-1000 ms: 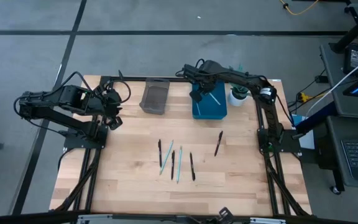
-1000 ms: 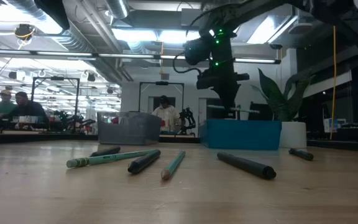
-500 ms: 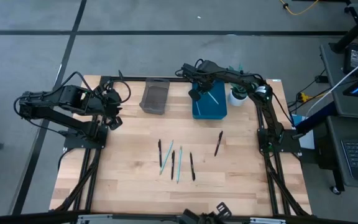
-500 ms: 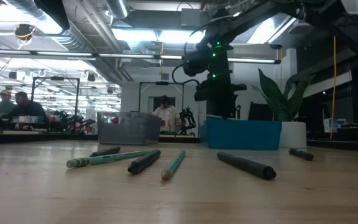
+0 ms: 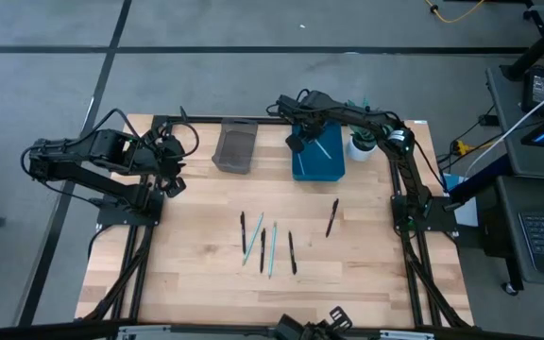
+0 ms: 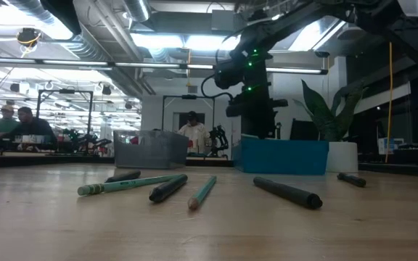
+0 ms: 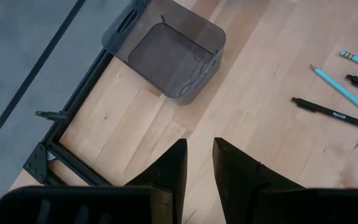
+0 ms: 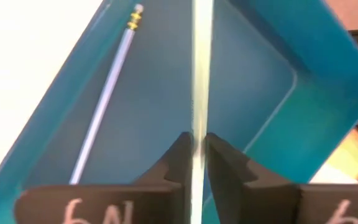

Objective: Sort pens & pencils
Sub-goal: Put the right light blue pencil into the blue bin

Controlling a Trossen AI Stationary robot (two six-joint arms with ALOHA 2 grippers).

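Note:
My right gripper (image 5: 297,143) hangs over the left part of the blue bin (image 5: 333,170), shut on a pale green pencil (image 8: 198,74). A second pencil (image 8: 104,106) lies flat on the bin's floor. Several pens and pencils lie flat on the table's middle: black pens (image 5: 292,252) (image 5: 332,217) (image 5: 244,229) and teal pencils (image 5: 273,248) (image 5: 253,236). The grey bin (image 5: 235,147) stands left of the blue one. My left gripper (image 7: 199,163) waits near the table's left edge, touching nothing, its fingers close together. My right gripper pinches the pale green pencil (image 8: 198,134) between its two fingers. The pencil runs on forward past the fingertips, along the fingers, over the inside of the blue bin (image 8: 272,93). It is lifted clear of the table; whether its far end touches the bin, I cannot tell.
A white pot with a plant (image 5: 362,144) stands right of the blue bin, close to the right arm. Black frame bars run along the table's far edge (image 7: 73,158). People sit in the room beyond the table (image 6: 20,127).
My right gripper has shifted a little toward the table's left above the blue bin and turned slightly, still shut on the pencil. The things on the table lie as before.

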